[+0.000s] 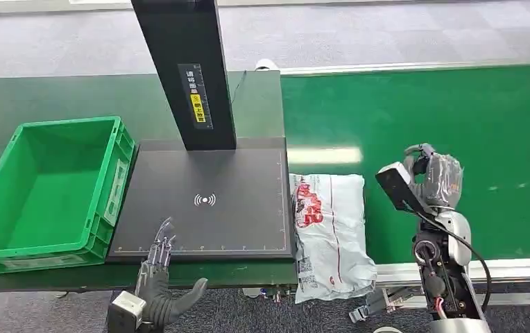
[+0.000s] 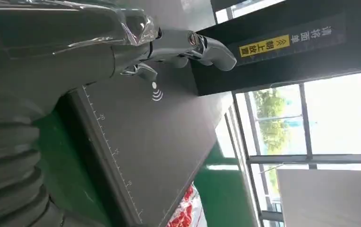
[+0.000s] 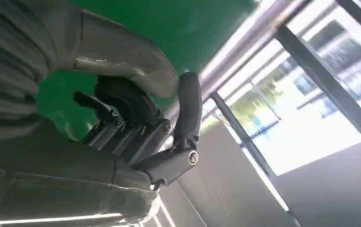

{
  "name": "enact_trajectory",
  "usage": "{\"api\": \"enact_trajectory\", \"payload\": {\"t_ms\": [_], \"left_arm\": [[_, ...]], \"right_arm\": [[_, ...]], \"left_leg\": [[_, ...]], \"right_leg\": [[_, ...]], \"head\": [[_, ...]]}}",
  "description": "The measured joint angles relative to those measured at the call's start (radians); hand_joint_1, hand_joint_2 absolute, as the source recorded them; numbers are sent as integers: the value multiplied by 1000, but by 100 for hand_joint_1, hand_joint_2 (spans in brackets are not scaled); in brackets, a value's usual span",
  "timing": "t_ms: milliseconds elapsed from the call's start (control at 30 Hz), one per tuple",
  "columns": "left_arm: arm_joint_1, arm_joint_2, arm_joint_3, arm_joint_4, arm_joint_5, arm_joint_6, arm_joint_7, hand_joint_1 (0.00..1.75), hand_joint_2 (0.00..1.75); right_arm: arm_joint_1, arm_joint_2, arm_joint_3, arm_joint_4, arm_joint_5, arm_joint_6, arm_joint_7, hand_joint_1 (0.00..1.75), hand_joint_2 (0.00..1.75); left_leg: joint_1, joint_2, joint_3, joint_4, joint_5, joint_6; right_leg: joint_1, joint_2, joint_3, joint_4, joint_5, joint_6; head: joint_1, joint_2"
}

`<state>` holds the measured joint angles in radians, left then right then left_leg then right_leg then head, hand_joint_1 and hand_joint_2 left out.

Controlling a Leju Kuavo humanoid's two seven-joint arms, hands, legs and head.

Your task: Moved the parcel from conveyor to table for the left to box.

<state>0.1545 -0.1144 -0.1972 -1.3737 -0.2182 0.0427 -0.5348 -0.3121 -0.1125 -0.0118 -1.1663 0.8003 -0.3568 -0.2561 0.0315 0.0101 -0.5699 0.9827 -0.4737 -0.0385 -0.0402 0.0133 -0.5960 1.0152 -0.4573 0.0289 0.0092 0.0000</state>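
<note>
Left hand [image 1: 159, 274]: empty, fingers spread and stretched forward, thumb out to the side, fingertips over the near edge of the black scanner pad [image 1: 207, 201]; in the left wrist view the same hand [image 2: 169, 45] reaches out above the pad's surface [image 2: 145, 137], holding nothing. Right hand [image 1: 434, 179]: raised above the green conveyor belt [image 1: 456, 139], fingers curled inward, nothing in them; the right wrist view shows the hand [image 3: 141, 127] with dark fingers folded toward the palm and the thumb bent across, green belt [image 3: 169, 23] behind. Parcel [image 1: 330, 232]: white plastic mailer bag with red print, lying flat between the two hands, to the right of the left hand and to the left of the right hand, touching the pad's right edge, its near end hanging past the table's front edge; a corner of it with red print appears in the left wrist view [image 2: 184, 213]. Green crate [image 1: 47, 191]: open-topped, to the left of the left hand, just beside the pad's left edge. Black post [image 1: 186, 69]: upright, rising from the far side of the pad, ahead of the left hand, bearing a yellow label [image 1: 197, 107]. Dark green table [image 1: 75, 94]: under crate and pad.
</note>
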Motion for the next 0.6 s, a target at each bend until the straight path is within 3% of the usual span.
{"api": "enact_trajectory", "payload": {"t_ms": [67, 100, 200, 300, 367, 600], "left_arm": [[-1, 0, -2, 0, 7, 0, -5, 0, 175], [-2, 0, -3, 1, 8, 0, -6, 0, 175], [-6, 0, -6, 5, 10, 0, -10, 0, 175], [-14, 1, -7, 12, 10, -1, -9, 0, 175], [-21, 1, -13, 18, 10, -3, -8, 0, 175], [-42, 5, -45, 48, 17, -6, 3, 0, 175]], "right_arm": [[19, 7, -2, -48, -27, -38, -43, 175, 175], [29, 10, -3, -70, -39, -50, -58, 0, 175], [41, 15, -2, -109, -109, 39, -41, 0, 175], [20, 3, 49, -59, -74, 437, 126, 0, 175], [-11, 0, 120, 65, -28, 569, 125, 0, 175], [-91, 5, 339, 373, -3, 550, 127, 0, 175]], "left_leg": [[0, 0, 0, 0, 0, 0], [0, 0, 0, 0, 0, 0], [0, 1, 0, 0, 0, 0], [0, 2, 1, 0, -1, 0], [0, 1, 2, 0, 0, 1], [0, -4, 1, 0, 2, 2]], "right_leg": [[0, 0, 0, 0, 0, 0], [0, 0, 0, 0, 0, 0], [0, 0, 0, 0, 0, 0], [0, 1, 2, 0, 0, 0], [0, 0, 3, 0, 0, 0], [0, -5, 2, 0, 0, 0]], "head": [[0, 0], [0, 0], [0, 0], [0, 0], [0, 0], [0, 0]]}}
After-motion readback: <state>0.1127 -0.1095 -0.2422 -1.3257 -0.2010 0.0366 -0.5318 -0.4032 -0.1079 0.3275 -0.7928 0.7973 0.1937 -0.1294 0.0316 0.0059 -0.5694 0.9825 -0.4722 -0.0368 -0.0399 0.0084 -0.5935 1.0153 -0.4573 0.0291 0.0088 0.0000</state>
